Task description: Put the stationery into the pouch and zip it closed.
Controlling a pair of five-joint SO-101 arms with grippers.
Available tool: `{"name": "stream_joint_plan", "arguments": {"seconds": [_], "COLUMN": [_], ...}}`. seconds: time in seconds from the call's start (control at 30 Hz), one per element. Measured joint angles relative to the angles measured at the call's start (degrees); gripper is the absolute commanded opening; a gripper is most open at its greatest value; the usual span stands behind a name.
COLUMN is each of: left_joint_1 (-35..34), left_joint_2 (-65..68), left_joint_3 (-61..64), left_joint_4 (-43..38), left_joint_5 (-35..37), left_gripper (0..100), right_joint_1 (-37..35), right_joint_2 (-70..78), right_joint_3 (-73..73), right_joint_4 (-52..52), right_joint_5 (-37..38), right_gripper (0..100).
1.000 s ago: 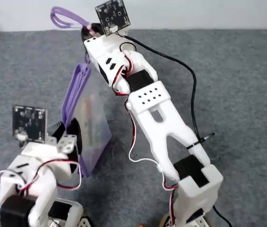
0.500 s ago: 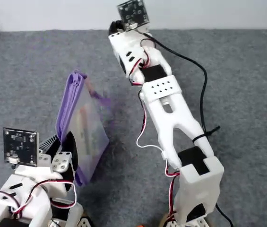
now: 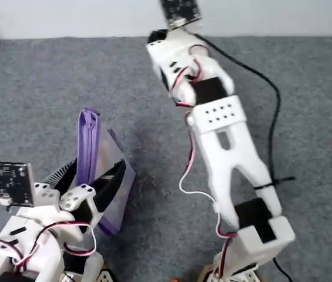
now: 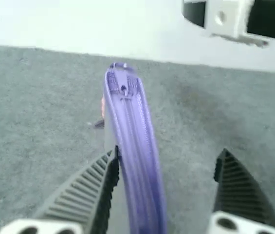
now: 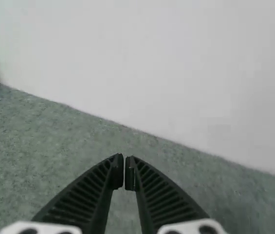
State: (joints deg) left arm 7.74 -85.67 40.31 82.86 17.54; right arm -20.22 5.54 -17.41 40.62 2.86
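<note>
The pouch, clear-sided with a purple zip band, stands on edge on the grey carpet. Its zip runs shut up to the slider. A bit of orange stationery shows through the clear side. My left gripper is open astride the pouch's near end, and the band rests against one finger while the other finger stands apart. My right gripper is shut on nothing, at the carpet's far edge by the white wall.
Grey carpet covers the table up to a white wall at the back. The right arm's long white body lies across the middle right, with a black cable beside it. Part of that arm shows beyond the pouch.
The right gripper let go of the pouch's purple loop and swung right, away from it. The left arm drew back and its fingers opened; the pouch settled lower.
</note>
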Motion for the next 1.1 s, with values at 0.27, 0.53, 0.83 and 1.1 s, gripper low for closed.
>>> {"name": "stream_joint_plan", "arguments": {"seconds": [0.27, 0.53, 0.83, 1.1], "left_joint_1": [9.76, 18.37, 18.29, 7.03], "left_joint_2": [2.46, 9.67, 13.63, 13.89], "left_joint_3": [0.00, 0.00, 0.00, 0.00], "left_joint_4": [-2.37, -9.58, -13.27, -9.05], "left_joint_5": [1.49, 2.11, 3.16, 1.93], "left_gripper": [29, 27, 28, 13], "right_joint_1": [8.53, 20.31, 25.49, 25.23], "right_joint_2": [-6.95, -11.78, -18.55, -25.93], "right_joint_3": [0.00, 0.00, 0.00, 0.00], "right_joint_4": [13.71, 25.58, 34.73, 50.20], "right_joint_5": [-6.77, -9.58, -9.58, -9.58], "right_gripper": [0.8, 0.8, 0.9, 0.9]}}
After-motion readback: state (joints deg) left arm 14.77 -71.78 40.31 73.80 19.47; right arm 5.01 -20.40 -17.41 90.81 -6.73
